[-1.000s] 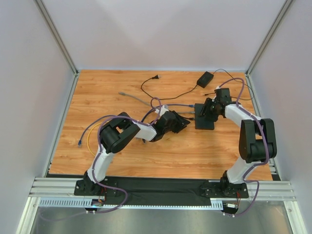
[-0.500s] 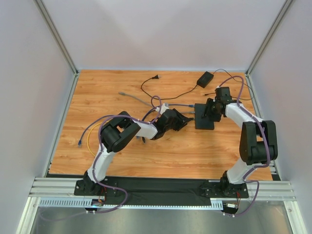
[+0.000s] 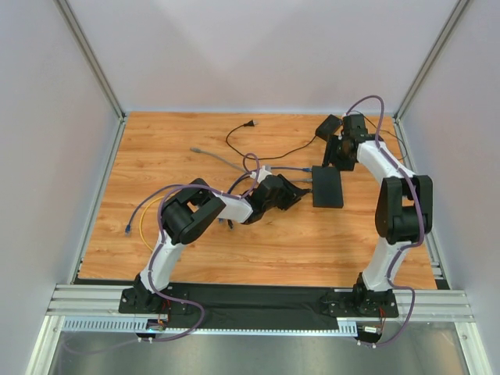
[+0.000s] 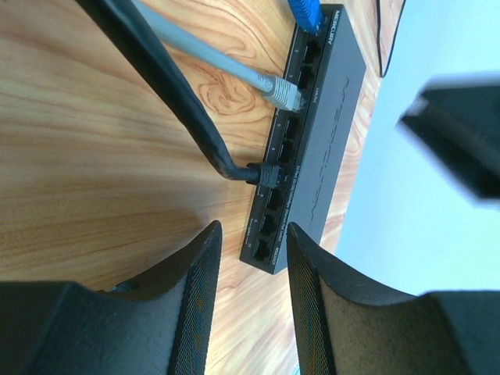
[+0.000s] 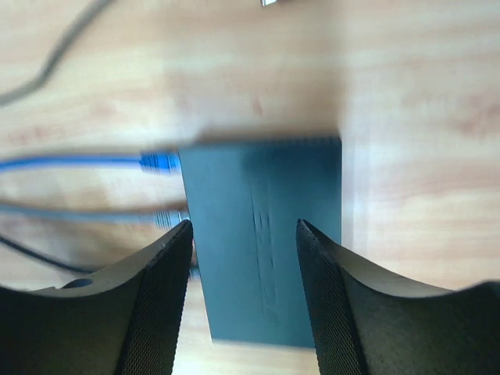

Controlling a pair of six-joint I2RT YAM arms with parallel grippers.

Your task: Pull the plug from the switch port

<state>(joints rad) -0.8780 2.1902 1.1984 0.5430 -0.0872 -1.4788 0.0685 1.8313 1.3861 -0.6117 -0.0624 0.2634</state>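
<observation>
Plainly, the coming move turned on one relation: the switch point(image 3: 327, 187) lay with its long axis running away from the arm bases, and its port edge faced left, straight at your left gripper point(image 3: 299, 194). That gripper sat low over the table point(image 3: 195, 242), near that edge but not touching it, its jaws at a middling gap with nothing between them. In its wrist view the ports point(image 4: 273, 195) ran in a row across its line of approach. Three plugs were seated: a black plug point(image 4: 264, 173) almost dead ahead, a grey plug point(image 4: 283, 94) further along, and a blue plug point(image 4: 306, 11) at the far end. Your right gripper point(image 3: 336, 158) hung over the switch's far end, close to the adapter point(image 3: 329, 125). Its jaws stood wide and empty, and its blurred wrist view looked down on the switch's top, clear of it. By my reading the left arm was the nearer one to every plug, with the black plug best lined up between its jaws. I could not tell which plug you meant. The pull would need to go leftward, square to the switch's long axis. With nothing pinning the switch, I judged it likely to slide along with the plug.
</observation>
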